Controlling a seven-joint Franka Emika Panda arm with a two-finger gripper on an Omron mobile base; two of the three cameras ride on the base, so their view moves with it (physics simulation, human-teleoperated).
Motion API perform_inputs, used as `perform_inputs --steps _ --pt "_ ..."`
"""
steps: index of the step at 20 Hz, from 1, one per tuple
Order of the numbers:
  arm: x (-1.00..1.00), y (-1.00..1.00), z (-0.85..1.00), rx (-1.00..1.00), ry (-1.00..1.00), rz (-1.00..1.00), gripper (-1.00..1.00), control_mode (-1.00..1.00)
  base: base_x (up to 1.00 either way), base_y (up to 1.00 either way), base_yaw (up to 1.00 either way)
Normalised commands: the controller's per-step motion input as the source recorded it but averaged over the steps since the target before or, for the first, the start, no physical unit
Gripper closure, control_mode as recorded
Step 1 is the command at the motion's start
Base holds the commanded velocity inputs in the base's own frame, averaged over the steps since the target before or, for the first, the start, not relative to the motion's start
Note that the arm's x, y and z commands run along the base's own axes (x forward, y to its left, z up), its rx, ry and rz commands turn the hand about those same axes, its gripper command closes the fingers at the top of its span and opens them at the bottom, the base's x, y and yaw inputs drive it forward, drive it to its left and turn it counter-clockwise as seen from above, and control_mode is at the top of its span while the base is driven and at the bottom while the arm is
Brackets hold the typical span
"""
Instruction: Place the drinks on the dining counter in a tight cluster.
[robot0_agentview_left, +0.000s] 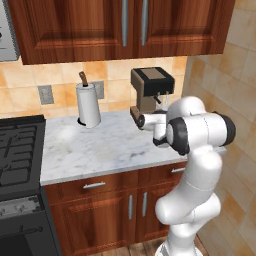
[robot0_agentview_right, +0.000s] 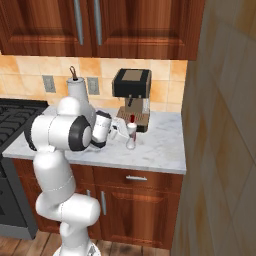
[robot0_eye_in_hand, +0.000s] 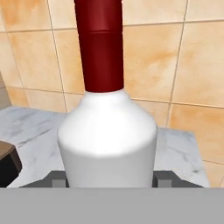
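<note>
Gripping the slim white red-capped bottle (robot0_eye_in_hand: 107, 140), the claw (robot0_eye_in_hand: 109, 180) has one dark finger (robot0_eye_in_hand: 56, 179) pressed against each side of the bottle's body, jaws clamped on it low down. In the hand view the bottle stands upright dead centre, its red neck running to 12 o'clock, tan wall tiles (robot0_eye_in_hand: 192, 61) behind it.

In the right base view the claw (robot0_agentview_right: 125, 131) reaches out level from the arm and meets the bottle (robot0_agentview_right: 131, 134), which stands upright on the marble worktop (robot0_agentview_right: 160, 150) (base touching or just clear of the surface: cannot tell). The coffee machine (robot0_agentview_right: 132, 95) sits at 12 o'clock from the bottle, just behind it. The paper-towel roll (robot0_agentview_right: 77, 90) stands at about 10 o'clock, partly hidden by the arm.

In the left base view the arm covers the bottle; the coffee machine (robot0_agentview_left: 151, 92) is at 12 o'clock of the wrist, the paper-towel roll (robot0_agentview_left: 88, 105) at 9 o'clock, the stove (robot0_agentview_left: 17, 150) further left.
</note>
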Motion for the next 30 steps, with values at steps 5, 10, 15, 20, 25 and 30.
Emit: perform_inputs --steps 5,10,15,20,25,30 --pt "-0.50 0.24 0.16 -0.08 -0.18 0.04 1.00 -1.00 0.00 0.00 0.00" --pt "-0.47 0.23 0.24 -0.08 -0.03 0.26 1.00 -1.00 0.00 0.00 0.00" --pt "-0.53 0.20 0.24 -0.08 0.11 0.55 1.00 -1.00 0.00 0.00 0.00" --pt "-0.40 0.19 0.38 -0.03 0.25 0.53 1.00 -1.00 0.00 0.00 0.00" --pt "-0.39 0.15 0.46 0.00 0.32 0.50 1.00 -1.00 0.00 0.00 0.00" --pt "-0.41 0.13 0.47 0.00 0.18 0.41 1.00 -1.00 0.00 0.00 0.00"
